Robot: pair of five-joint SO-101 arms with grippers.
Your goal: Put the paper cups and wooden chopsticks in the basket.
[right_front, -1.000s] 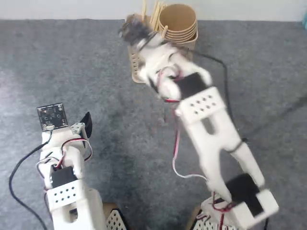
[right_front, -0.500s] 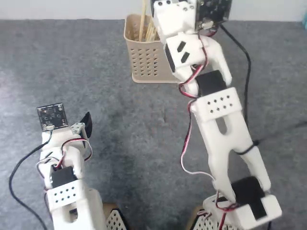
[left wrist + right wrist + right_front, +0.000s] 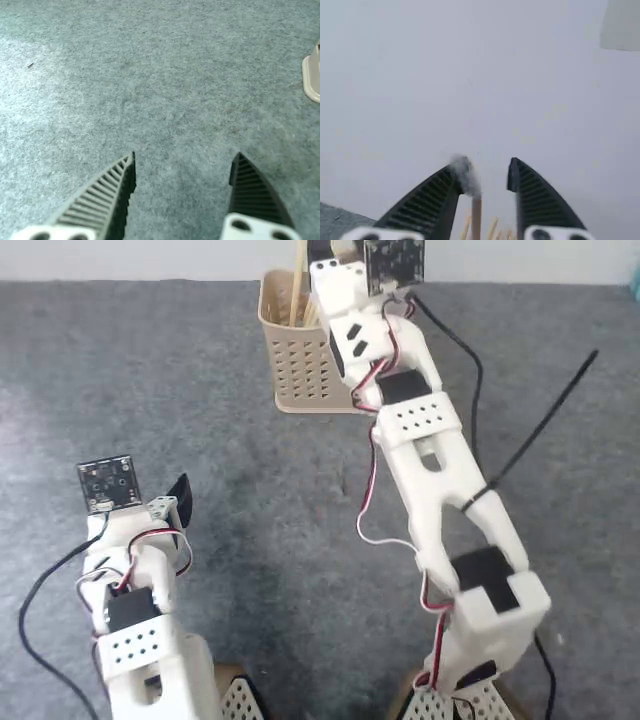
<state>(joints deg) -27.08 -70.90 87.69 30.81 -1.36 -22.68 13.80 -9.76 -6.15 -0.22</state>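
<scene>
While the right arm was bent low over the basket a second ago, it has since lifted, and its wrist now stands up above the basket's rim.

- Right gripper [image 3: 489, 165]: released, jaws apart, pointing at the pale wall. One chopstick [image 3: 476, 215] rises between the jaws, close to one of them and not pinched. More stick tips show just below.
- Reading: the stick looks let go and the arm is backing off upward. The drop-off seems done, or all but done.
- Basket [image 3: 305, 370]: beige with perforated walls, upright at the far edge of the tabletop [image 3: 200, 370], near its middle. Wooden chopsticks [image 3: 299, 280] stand on end in its left part, leaning a little, with their tops above the rim.
- Paper cups: a second ago a nested stack sat in the basket's right part. The raised arm now stands in front of that spot, so I cannot confirm them at this moment. Likely unchanged.
- Left gripper [image 3: 185, 156]: unmoved, jaws wide and holding nothing, low over the grey tabletop toward the near left corner, well apart from the basket.
</scene>
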